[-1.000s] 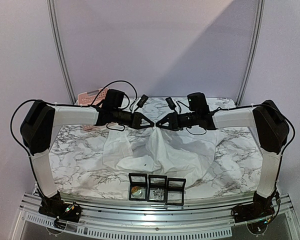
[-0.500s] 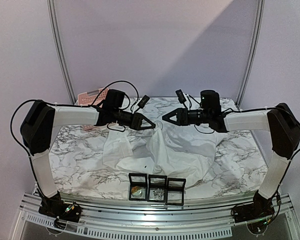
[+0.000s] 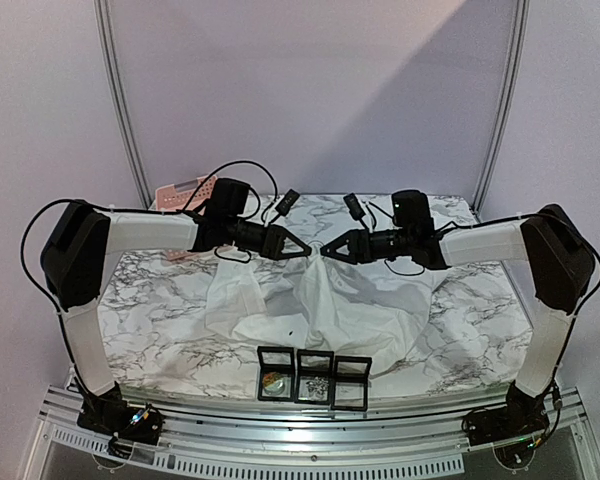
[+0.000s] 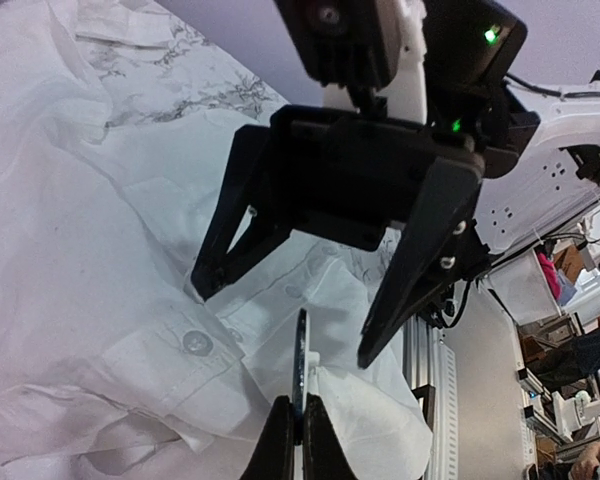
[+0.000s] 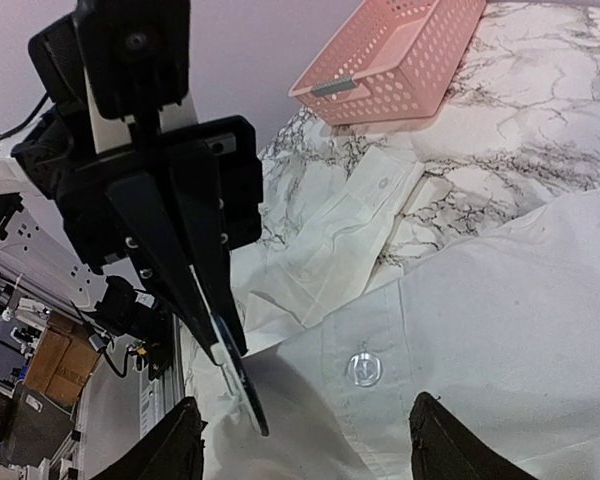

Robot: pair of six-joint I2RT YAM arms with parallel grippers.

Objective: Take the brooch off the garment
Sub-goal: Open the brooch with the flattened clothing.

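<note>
While tight together on the garment (image 4: 80, 250), left gripper (image 4: 298, 440); right gripper (image 5: 305, 420) wide apart

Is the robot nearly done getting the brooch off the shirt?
Not nearly. Done: the left end effector is shut on a fold of the shirt, holding it up. In hand: the right end effector is open and faces that pinched spot. Left: pulling the brooch free. A thin dark edge at the pinch may be the brooch, but I cannot tell.
</note>
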